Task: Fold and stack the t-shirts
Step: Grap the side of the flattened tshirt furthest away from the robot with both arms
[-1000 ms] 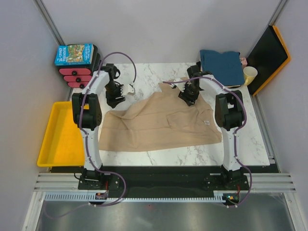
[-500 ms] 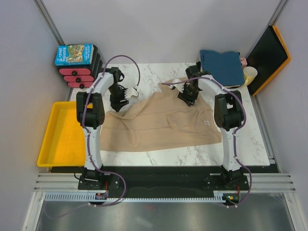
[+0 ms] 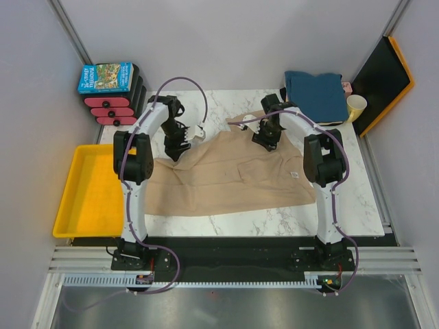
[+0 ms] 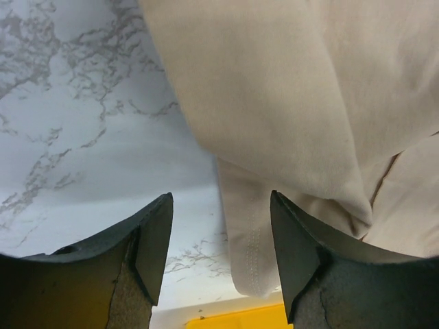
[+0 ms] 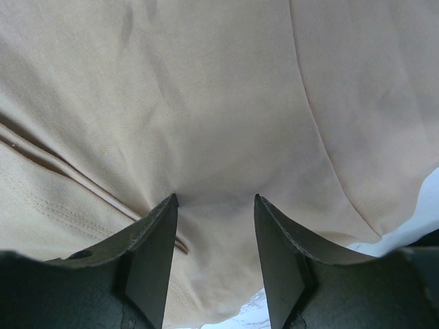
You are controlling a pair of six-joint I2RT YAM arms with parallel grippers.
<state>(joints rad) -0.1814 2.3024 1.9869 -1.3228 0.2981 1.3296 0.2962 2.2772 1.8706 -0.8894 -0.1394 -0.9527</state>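
From above, the left gripper (image 3: 174, 145) hangs with its fingers spread over the far left corner of the tan shirt (image 3: 230, 175). The shirt lies spread out and creased across the middle of the marble table (image 3: 357, 199). The right gripper (image 3: 265, 137) sits low at the shirt's far edge, its fingers also apart. Beyond the right fingers a folded teal shirt (image 3: 315, 92) rests at the table's far corner, with a cup (image 3: 356, 106) just beside it. Out past the left fingers stands a blue box (image 3: 105, 77), and a yellow tray (image 3: 86, 199) lies off the table's side.

In the left wrist view, both fingers (image 4: 147, 253) are released and grasp nothing. The gap between them shows bare table and a stitched hem of the shirt, nearer one finger than the other. Whether the hem touches that finger cannot be told.

In the right wrist view, the fingers (image 5: 154, 260) are spread apart. Tan cloth fills the gap and nearly everything beyond them, and no fold is pinched. A sliver of table shows off to one side.
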